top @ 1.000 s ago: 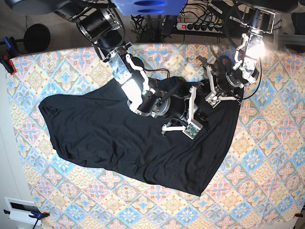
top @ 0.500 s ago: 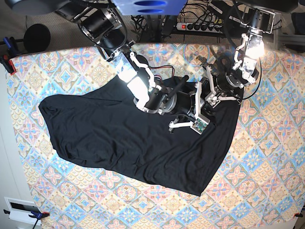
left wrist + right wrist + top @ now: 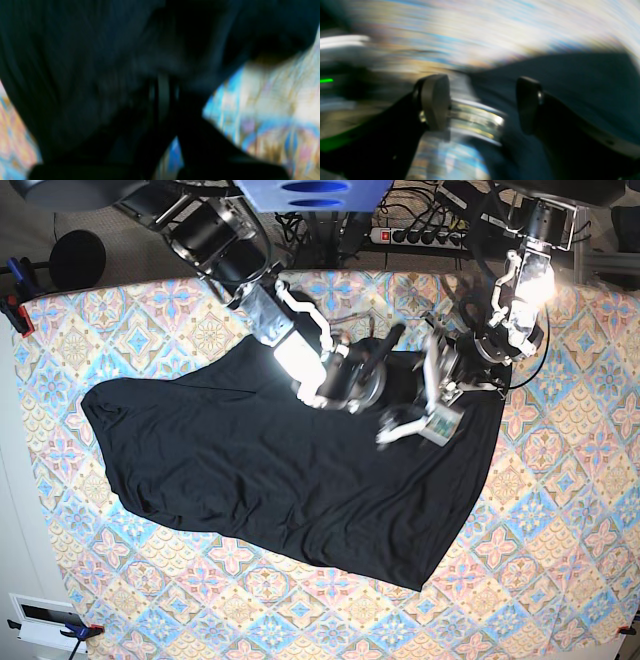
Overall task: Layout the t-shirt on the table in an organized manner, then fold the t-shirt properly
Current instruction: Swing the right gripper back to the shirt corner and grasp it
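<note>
The black t-shirt (image 3: 270, 470) lies spread and rumpled across the patterned table (image 3: 560, 520), its widest part at the left. My left gripper (image 3: 458, 380) is at the shirt's upper right edge. In the left wrist view its fingers (image 3: 162, 100) are pressed together with dark t-shirt fabric (image 3: 75, 75) bunched over them, and the table (image 3: 270, 100) shows beneath. My right gripper (image 3: 412, 408) hovers over the shirt just left of the left gripper, blurred by motion. In the right wrist view the right gripper (image 3: 482, 102) is open, pads (image 3: 436, 100) wide apart with nothing between them and the t-shirt (image 3: 570, 82) behind.
A power strip (image 3: 420, 235) and cables lie beyond the table's far edge. A clamp (image 3: 15, 310) grips the left edge near a black round object (image 3: 75, 260). A white box (image 3: 40, 620) sits at the bottom left corner.
My right gripper opened wide and swung right across the shirt toward the left gripper. The left gripper stayed shut and shifted slightly up and right.
</note>
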`<state>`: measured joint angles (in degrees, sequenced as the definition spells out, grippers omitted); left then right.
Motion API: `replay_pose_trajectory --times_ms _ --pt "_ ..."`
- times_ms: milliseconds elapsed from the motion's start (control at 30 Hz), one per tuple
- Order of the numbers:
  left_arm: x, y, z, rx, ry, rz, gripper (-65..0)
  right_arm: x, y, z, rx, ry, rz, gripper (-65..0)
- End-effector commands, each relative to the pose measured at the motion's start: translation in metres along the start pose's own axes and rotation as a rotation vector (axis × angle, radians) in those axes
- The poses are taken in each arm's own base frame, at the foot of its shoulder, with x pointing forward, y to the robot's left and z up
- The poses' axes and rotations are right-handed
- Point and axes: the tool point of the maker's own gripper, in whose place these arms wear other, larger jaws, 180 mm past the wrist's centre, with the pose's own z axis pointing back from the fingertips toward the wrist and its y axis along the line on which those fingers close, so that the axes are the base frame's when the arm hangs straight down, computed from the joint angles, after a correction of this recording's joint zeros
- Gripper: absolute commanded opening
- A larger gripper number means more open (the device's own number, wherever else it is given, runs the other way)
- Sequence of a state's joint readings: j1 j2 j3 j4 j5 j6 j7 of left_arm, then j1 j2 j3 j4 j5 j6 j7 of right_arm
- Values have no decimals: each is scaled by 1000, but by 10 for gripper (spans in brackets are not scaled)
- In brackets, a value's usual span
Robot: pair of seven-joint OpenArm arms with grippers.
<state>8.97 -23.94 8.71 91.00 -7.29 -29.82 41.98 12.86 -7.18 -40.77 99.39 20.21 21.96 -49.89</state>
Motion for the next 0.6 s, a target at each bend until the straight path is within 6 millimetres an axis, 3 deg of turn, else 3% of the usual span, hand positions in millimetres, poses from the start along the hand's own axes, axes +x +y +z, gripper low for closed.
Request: replay_pose_trajectory --times_ms 0,133,200,233,333,433,500,567 --pt "-47 -12 -5 -12 197 -27 -650 29 -14 9 -53 -89 6 -251" --pt "-47 -12 -5 -12 197 -27 -650 59 -76 63 -225 -243 -75 -251" --pt "-47 -12 -5 -13 194 -26 -650 60 -110 95 -290 -322 -172 -251" --pt "-47 -12 -5 -13 194 -26 -650 48 -134 119 -352 -344 -230 -251" --pt "-44 -16 -7 -20 186 -19 -650 23 -177 182 -469 -459 -394 -251" --pt "-42 -19 -8 -25 181 -14 -650 -9 -201 241 -578 -543 -515 -251" --pt "-41 -21 -9 -27 178 -12 -650 -19 -211 273 -638 -586 -540 -251" --pt "-40 -22 -9 -29 177 -12 -650 -42 -215 302 -716 -602 -588 -251"
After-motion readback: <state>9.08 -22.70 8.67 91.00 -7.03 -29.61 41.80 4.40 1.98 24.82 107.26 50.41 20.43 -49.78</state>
